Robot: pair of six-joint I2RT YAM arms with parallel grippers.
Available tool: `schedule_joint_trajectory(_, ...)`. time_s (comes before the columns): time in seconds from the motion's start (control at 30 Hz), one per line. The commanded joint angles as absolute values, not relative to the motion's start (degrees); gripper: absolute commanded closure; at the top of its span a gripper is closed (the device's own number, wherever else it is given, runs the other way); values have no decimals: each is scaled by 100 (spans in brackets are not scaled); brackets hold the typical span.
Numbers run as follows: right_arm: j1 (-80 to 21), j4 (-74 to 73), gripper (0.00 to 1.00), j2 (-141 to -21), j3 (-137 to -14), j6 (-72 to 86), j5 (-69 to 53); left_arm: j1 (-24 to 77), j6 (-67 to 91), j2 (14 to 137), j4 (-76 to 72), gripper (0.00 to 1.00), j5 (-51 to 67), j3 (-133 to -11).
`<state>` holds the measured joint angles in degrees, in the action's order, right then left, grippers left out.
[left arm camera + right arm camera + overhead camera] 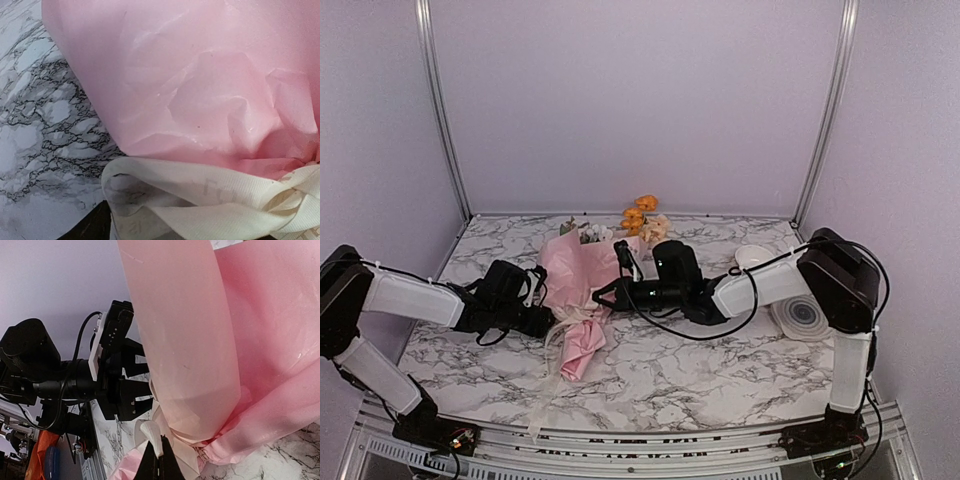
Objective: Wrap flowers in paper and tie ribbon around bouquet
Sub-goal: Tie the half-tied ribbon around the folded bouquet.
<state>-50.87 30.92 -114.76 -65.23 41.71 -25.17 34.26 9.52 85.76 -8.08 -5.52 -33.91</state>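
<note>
The right gripper [157, 461] clamps the floppy ribbon [210, 192]; the left gripper [137, 384] gapes empty beside the soft, crushable bouquet [578, 285], best held at its waist

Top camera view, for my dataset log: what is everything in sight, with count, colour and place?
bouquet: one, pink-wrapped, lying mid-table, narrow end towards the arms
flowers: one bunch, orange, white and green, at the bouquet's far end
ribbon: one, cream, faint lettering, around the bouquet's waist
ringed disc: one, white with grey rings, table's right side
small disc: one, white, behind the ringed disc
table: one, white-grey marble
left tool: one, black, open, beside the waist
right tool: one, black, shut on the ribbon
</note>
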Motion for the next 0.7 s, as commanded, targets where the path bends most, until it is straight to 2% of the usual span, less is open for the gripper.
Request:
schedule_joint_trajectory(0.0,-5055,3083,100,-11494,-6580,4102,-2602,3426,610,8939,-1159,58,-184,-3541)
schedule_joint_trajectory(0.07,-5054,2887,100,-11387,-6522,3871,-2509,3424,613,9017,-1148,92,-207,-3612)
schedule_joint_trajectory(0.1,-5054,2793,100,-11315,-6472,3773,-2453,3426,641,9032,-1148,100,-225,-3627)
schedule_joint_trajectory(0.4,-4854,2772,100,-10834,-5605,3647,-2285,3412,1114,9025,-1155,100,-624,-3351)
schedule_joint_trajectory(0.67,-4520,2529,100,-10692,-5353,3475,-2320,3406,1177,8916,-1141,100,-808,-3203)
